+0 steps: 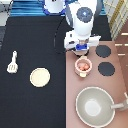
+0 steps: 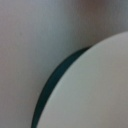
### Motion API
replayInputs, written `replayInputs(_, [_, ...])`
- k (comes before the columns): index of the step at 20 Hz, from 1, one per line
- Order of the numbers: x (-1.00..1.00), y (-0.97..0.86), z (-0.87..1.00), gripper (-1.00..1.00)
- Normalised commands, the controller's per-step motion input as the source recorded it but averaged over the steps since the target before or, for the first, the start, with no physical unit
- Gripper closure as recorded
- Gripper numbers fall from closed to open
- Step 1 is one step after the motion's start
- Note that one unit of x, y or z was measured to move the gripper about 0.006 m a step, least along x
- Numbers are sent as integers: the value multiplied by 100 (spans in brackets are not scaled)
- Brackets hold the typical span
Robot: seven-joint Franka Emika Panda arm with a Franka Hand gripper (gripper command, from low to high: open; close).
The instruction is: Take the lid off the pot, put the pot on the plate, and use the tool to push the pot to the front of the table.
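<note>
The small pale-pink pot (image 1: 83, 66) stands uncovered on the pinkish stove top (image 1: 120, 85), and its reddish inside shows. My gripper (image 1: 81, 47) hangs just beyond the pot toward the exterior view's top, over the stove's back corner. The pot's lid is apart from it, under my gripper. A pale rounded surface (image 2: 95, 85) with a dark edge fills the wrist view from close by, and I cannot tell whether it is the lid. On the black table (image 1: 35, 30), the cream-tan plate (image 1: 40, 77) lies to the exterior view's left of the pot. The white spatula tool (image 1: 12, 62) lies further left.
A large grey-beige sink (image 1: 95, 106) with a tap to the right sits near the exterior view's bottom. Two black burners (image 1: 103, 51) (image 1: 106, 69) lie to the pot's right. The robot's white arm (image 1: 82, 20) rises at the top.
</note>
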Motion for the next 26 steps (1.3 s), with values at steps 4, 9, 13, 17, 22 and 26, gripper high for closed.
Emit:
replayInputs(4, [-3, 0, 97, -100])
replayInputs(9, [35, 0, 99, -100])
replayInputs(13, [88, 0, 67, -100])
replayInputs(17, [92, 0, 58, -100])
replayInputs(22, [93, -10, 37, -100])
replayInputs(26, [89, -31, 3, -100])
